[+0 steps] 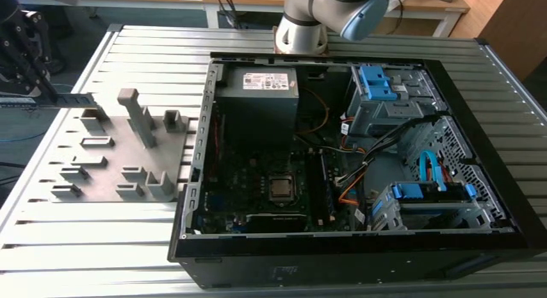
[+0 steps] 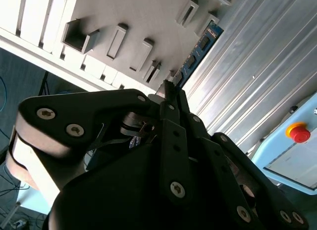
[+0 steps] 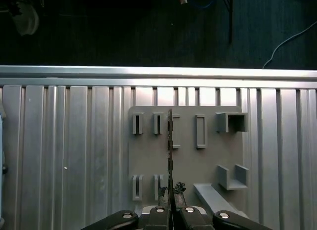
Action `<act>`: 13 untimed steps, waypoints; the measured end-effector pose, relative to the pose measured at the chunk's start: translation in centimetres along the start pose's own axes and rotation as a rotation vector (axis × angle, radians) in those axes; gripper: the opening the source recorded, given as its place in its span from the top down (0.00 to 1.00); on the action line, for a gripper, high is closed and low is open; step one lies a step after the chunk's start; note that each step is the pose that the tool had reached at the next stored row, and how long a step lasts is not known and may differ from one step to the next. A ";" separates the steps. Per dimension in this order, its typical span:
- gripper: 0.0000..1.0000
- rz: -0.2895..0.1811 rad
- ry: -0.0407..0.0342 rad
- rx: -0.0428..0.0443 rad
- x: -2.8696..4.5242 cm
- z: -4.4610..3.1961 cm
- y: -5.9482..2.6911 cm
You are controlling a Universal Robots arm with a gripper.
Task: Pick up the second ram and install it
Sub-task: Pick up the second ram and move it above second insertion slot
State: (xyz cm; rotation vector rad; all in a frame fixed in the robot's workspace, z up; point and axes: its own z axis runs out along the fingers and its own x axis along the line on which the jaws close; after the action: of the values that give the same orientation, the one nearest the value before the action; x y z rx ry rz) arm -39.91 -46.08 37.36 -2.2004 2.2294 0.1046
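My gripper (image 1: 45,93) hangs at the exterior view's far left, over the table's edge, shut on the second ram (image 1: 75,100). The stick pokes out level from the fingers, above the outer edge of the grey fixture plate (image 1: 102,176). In the second wrist view the fingertips (image 2: 171,88) pinch one end of the blue-green board (image 2: 200,47), which reaches out over the plate (image 2: 148,22). The first wrist view has the ram (image 3: 170,141) edge-on as a thin dark line running from the gripper (image 3: 171,193) across the plate (image 3: 188,160) between its slotted blocks.
An open computer case (image 1: 342,253) lies on the ribbed metal table (image 1: 86,247), to the exterior view's right of the plate, with the motherboard (image 1: 265,176) exposed. A tall grey post stands on the plate. The arm's base (image 1: 303,22) is behind the case. A red stop button (image 2: 299,133) sits off the table.
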 end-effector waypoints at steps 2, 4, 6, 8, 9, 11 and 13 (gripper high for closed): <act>0.86 0.000 0.0000 0.0000 -0.01 -0.22 0.01; 0.86 0.000 0.0000 0.0001 -0.02 -0.44 0.02; 0.86 0.000 0.0000 0.0001 -0.03 -0.67 0.03; 0.86 0.000 0.0000 0.0000 -0.04 -0.88 0.04; 0.86 0.000 -0.0001 0.0001 -0.05 -0.98 0.04; 0.86 0.000 0.0000 0.0000 -0.06 -1.18 0.05; 0.86 0.000 0.0000 0.0001 -0.07 -1.37 0.06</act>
State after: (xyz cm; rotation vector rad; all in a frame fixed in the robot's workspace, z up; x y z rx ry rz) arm -39.91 -46.08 38.73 -2.2003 2.2293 0.1045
